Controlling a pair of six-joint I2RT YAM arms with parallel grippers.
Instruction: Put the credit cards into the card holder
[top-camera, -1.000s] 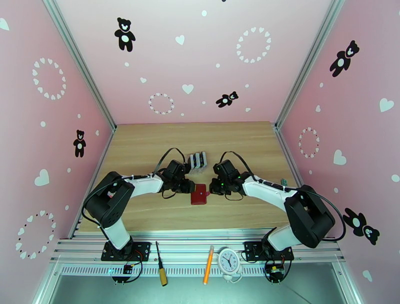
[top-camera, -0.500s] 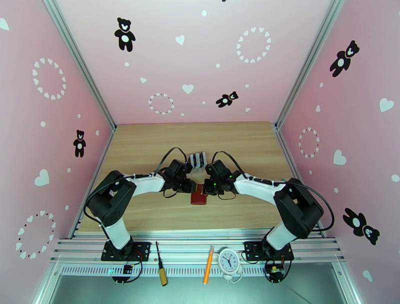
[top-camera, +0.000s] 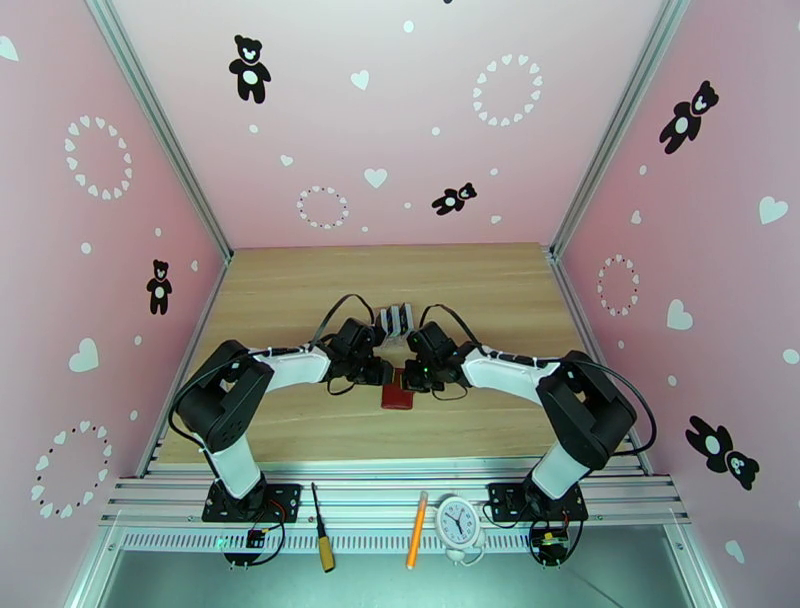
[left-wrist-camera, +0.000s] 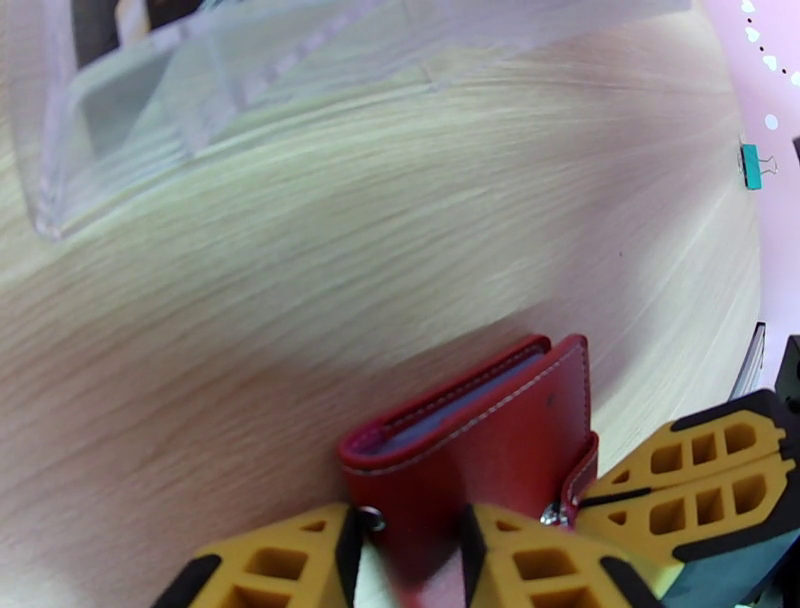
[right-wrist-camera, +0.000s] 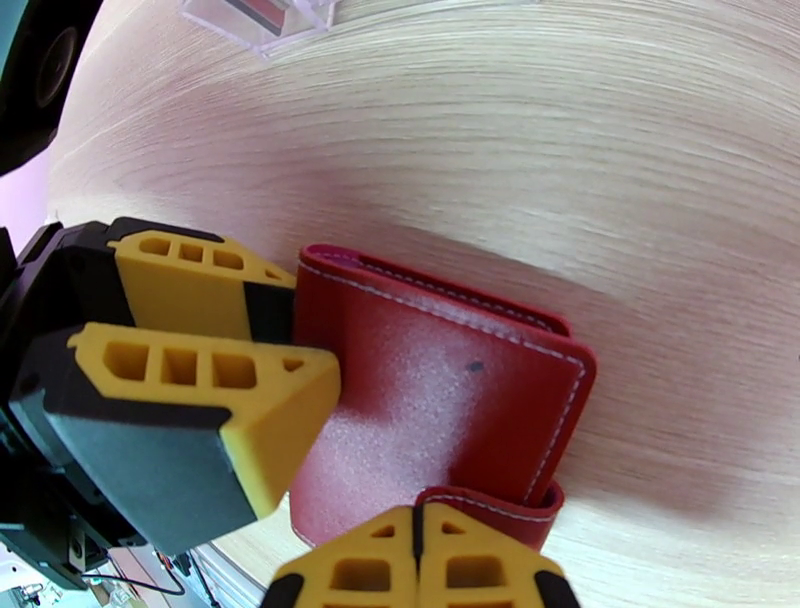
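Dark red leather marks the card holder (top-camera: 398, 397), lying closed on the desk (top-camera: 300, 290) just below the middle of the overhead frame. The change is on the right: the right arm has swung in toward the centre, and the right claw (top-camera: 425, 372) now sits at the holder's upper right corner, where a second ago it stood just off to the side. The left claw (top-camera: 374, 372) has barely shifted and stays at the holder's upper left.

In the left wrist view, the left claw (left-wrist-camera: 410, 548) is clamped on the near edge of the card holder (left-wrist-camera: 480, 440), with red showing between its fingers. In the right wrist view, the right claw (right-wrist-camera: 420, 565) has its fingertips pressed together at the snap tab (right-wrist-camera: 490, 505) in the lower middle. Whether it has nipped the tab or only touches it, I cannot tell.

The credit cards (top-camera: 398, 320) still stand in the clear rack (left-wrist-camera: 130, 110) just above the holder, none loaded yet. I judge this to be the opening step: one claw pins the holder while the other works the tab, and the cards can follow only once the flap is free.
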